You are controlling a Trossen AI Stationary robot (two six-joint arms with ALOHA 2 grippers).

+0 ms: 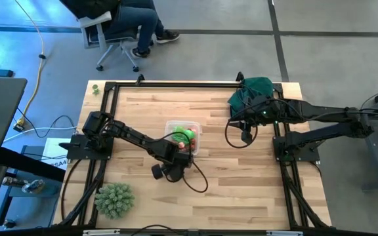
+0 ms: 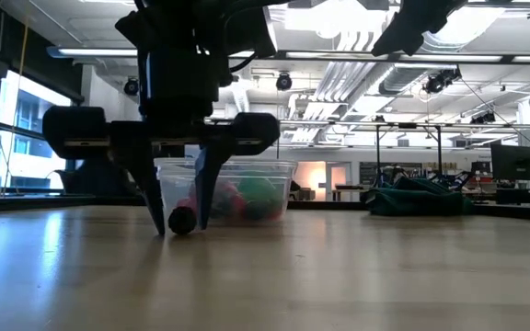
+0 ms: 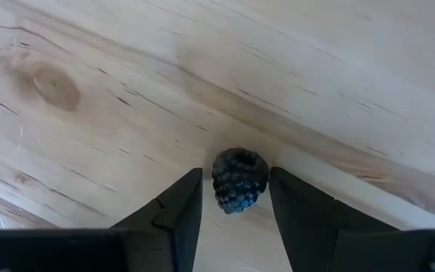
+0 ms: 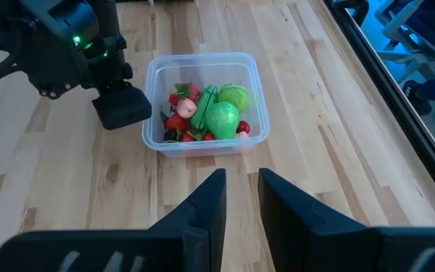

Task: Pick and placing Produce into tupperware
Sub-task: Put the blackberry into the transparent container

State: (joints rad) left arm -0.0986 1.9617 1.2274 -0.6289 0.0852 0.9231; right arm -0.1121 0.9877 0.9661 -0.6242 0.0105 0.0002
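Left wrist view puts my left gripper [image 3: 235, 198] down at the wood with its two fingers [image 3: 180, 204] set narrowly either side of a dark bumpy berry [image 3: 239, 180]. They flank it closely, but I cannot tell if they touch it yet; it lies on the table [image 3: 127, 91]. Low view confirms the berry [image 2: 182, 221] is on the wood between my fingertips, just in front of the tupperware [image 2: 279, 175].

Most of the job looks done: the tupperware [image 4: 154, 75] already holds a heap of red and green produce [image 4: 206, 113], which my right wrist view shows most plainly. This berry is the only loose piece I can find.

My right gripper [image 4: 240, 198] waits well off from the tupperware, fingers a little apart, holding nothing.
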